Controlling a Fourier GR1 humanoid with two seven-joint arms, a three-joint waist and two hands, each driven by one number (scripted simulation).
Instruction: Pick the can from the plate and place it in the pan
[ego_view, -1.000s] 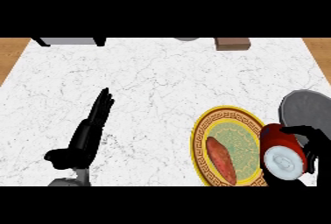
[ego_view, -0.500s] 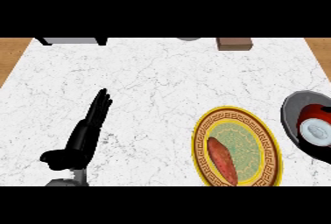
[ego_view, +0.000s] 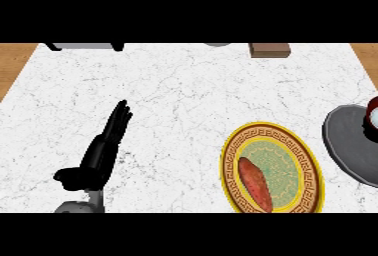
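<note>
At the view's right edge the red can is held over the grey pan, beside the gold-rimmed plate bearing a sweet potato; left robot hand rests open, fingers straight, on the marble table; right robot hand just shows, holding the can.

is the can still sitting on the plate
No, the plate holds only a reddish oblong food item; the can shows at the right edge, over the pan.
</note>
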